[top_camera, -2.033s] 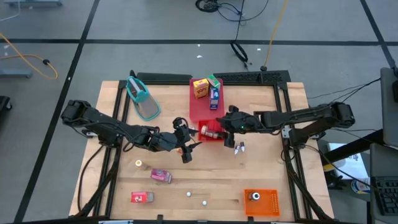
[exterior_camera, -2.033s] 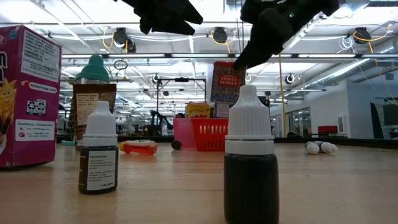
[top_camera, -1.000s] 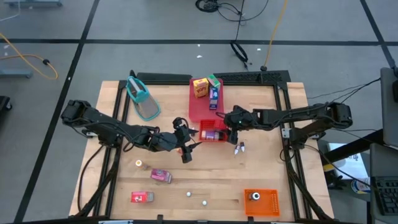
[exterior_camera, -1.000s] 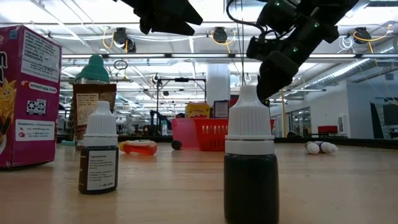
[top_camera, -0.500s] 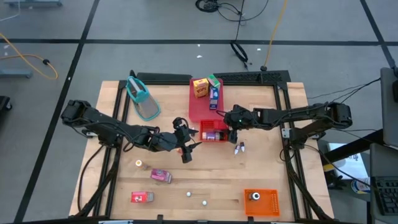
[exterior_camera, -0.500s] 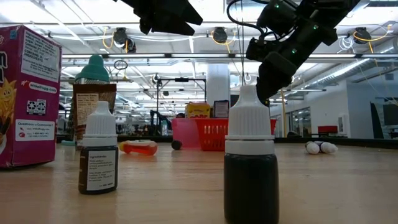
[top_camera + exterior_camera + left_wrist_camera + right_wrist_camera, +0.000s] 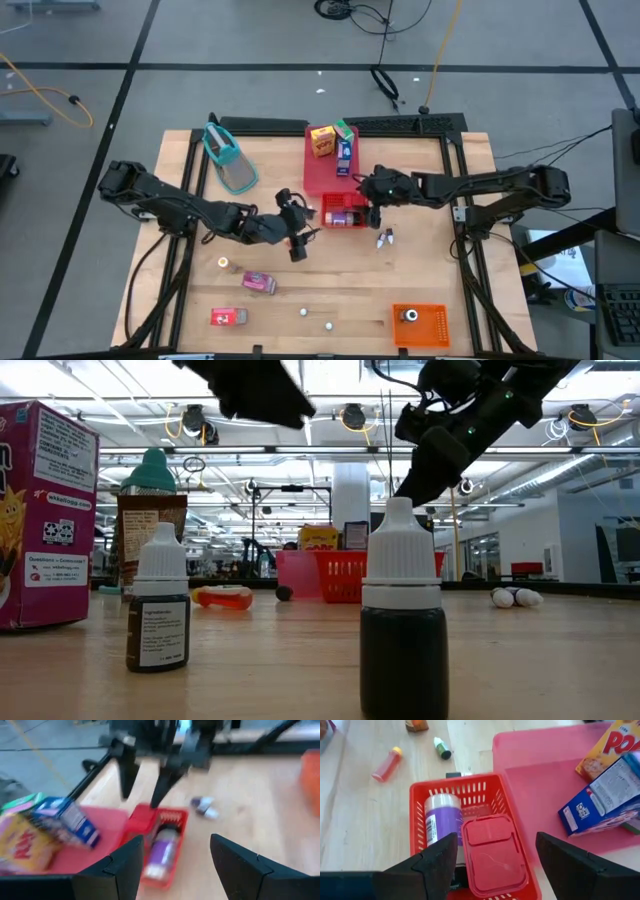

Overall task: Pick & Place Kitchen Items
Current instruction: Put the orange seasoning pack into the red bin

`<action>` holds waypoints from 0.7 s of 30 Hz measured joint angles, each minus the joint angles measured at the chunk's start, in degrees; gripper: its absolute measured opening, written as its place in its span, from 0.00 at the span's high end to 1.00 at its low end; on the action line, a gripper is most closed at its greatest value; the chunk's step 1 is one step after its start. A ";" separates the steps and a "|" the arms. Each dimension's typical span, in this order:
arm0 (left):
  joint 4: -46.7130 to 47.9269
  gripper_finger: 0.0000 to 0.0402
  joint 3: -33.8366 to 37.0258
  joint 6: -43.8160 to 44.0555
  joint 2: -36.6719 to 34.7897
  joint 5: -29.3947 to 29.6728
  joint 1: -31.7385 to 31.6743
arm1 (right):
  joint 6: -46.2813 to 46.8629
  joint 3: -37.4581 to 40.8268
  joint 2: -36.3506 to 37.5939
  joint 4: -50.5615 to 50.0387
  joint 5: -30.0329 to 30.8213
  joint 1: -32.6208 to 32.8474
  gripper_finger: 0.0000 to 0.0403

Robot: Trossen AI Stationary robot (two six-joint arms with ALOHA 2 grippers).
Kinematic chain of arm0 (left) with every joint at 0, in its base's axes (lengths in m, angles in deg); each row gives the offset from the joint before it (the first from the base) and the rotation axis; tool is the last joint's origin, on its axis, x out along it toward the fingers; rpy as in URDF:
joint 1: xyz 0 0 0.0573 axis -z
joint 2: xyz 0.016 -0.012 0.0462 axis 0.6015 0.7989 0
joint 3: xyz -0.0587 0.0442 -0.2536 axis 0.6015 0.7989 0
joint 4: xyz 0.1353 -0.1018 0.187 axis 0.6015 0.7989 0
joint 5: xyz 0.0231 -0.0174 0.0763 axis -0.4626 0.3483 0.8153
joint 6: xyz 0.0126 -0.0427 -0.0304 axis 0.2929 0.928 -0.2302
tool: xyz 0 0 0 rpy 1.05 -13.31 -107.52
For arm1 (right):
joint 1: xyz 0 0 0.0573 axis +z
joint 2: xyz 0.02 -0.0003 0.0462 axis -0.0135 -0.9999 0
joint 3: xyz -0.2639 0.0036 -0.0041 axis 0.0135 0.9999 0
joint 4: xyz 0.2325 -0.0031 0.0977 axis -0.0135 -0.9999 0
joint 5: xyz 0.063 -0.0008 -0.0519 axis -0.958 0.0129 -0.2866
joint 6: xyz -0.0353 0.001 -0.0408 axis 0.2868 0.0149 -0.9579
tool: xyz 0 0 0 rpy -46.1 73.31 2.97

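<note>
Your right end effector (image 7: 375, 203) hangs just above the red basket (image 7: 475, 832) near the middle of the surface (image 7: 430, 270), its fingers spread apart and holding nothing. Two seconds ago it was higher at the basket with a red box; now that flat red box (image 7: 492, 852) lies inside the basket beside a purple-labelled jar (image 7: 441, 820), and the arm has come down a little and drawn slightly toward the back edge since then.

Your left end effector (image 7: 297, 237) waits beside the basket on its left, fingers apart and empty. It has barely shifted; its wrist view looks across the basket toward the right arm.

On the red tray (image 7: 318, 170) at the back edge, the yellow carton (image 7: 321, 141) and the blue carton (image 7: 345, 152) stand where they were. The two small bottles (image 7: 385, 238) lie just right of the basket, unchanged. Toward the front edge, the pink carton (image 7: 259, 283) and the red carton (image 7: 229, 317) have not moved, nor has the orange bin (image 7: 418, 323) at the front right corner.
</note>
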 joint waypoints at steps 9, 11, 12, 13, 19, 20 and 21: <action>18.18 0.43 0.00 4.70 -0.43 6.37 -0.29 | 1.47 0.00 1.51 0.04 -0.31 0.04 0.36; 23.18 0.43 0.00 7.68 -1.43 6.35 -0.21 | 1.49 0.00 1.45 -0.03 -0.33 0.07 0.36; 24.86 0.43 0.00 9.04 -1.94 6.44 -0.22 | 1.49 0.00 1.44 -0.03 -0.33 0.07 0.36; 26.95 0.43 -0.01 10.31 -2.61 6.37 -0.09 | 1.49 0.00 1.46 0.00 -0.33 0.07 0.36; 36.01 0.43 0.00 13.93 -7.31 3.94 1.29 | 1.49 -0.02 1.47 0.00 -0.33 0.07 0.36; 36.41 0.43 0.00 14.13 -7.76 3.00 1.40 | 1.49 -0.02 1.46 -0.04 -0.33 0.07 0.37; 37.13 0.43 -0.04 14.17 -8.17 2.03 1.48 | 1.49 -0.02 1.44 -0.15 -0.33 0.07 0.37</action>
